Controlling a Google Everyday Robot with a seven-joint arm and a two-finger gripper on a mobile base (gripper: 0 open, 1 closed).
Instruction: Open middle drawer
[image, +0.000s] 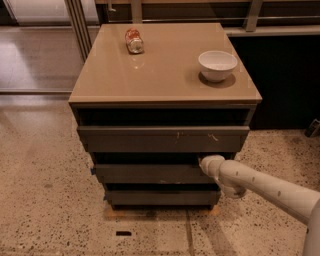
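The cabinet shows three dark grey drawer fronts stacked under a tan top. The middle drawer (150, 173) is the front of middling width, below the widest top front (162, 138) and above the narrowest bottom front (160, 197). My gripper (204, 163) is at the end of the white arm that comes in from the lower right. It sits at the right end of the middle drawer's top edge, in the dark gap above that front. The arm's end hides its fingers.
A white bowl (217, 65) stands at the right of the tan cabinet top (165, 75), and a can (134, 40) lies on its side at the back left. Speckled floor surrounds the cabinet. A dark wall unit stands to the right.
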